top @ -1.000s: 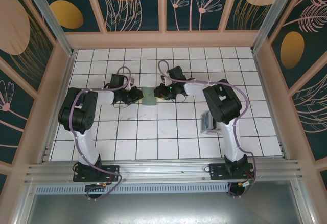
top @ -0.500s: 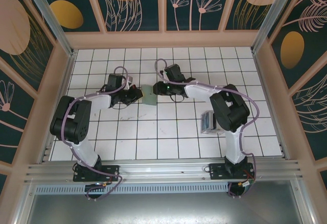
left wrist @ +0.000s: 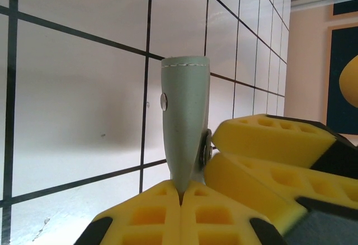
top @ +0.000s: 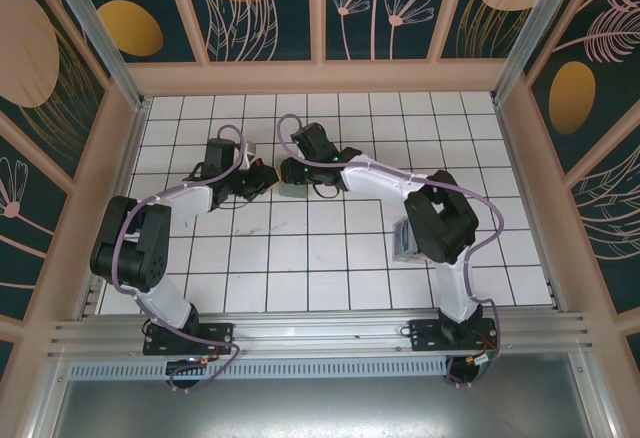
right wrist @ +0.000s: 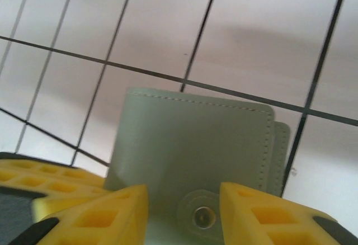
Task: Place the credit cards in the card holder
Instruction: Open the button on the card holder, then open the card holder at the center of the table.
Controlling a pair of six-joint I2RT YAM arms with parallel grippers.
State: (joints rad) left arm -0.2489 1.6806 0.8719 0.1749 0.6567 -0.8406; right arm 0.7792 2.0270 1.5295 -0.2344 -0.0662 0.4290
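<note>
The soft grey-green folding card holder [left wrist: 184,111] is over the far middle tiles [left wrist: 72,116], pinched by the left gripper [left wrist: 180,197], while the right gripper [right wrist: 183,203] sits around its snap flap [right wrist: 202,216], grip unclear.

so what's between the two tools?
The card holder, pinched edge-on by the left tool; right tool straddles its snap. Wrist views show it.

Card holder [left wrist: 184,105]: lower end lost between fingers of left gripper [left wrist: 180,192]. Right wrist view: its bottom edge is cut off by the frame. Whether right gripper [right wrist: 183,194] clamps it is unclear.
</note>
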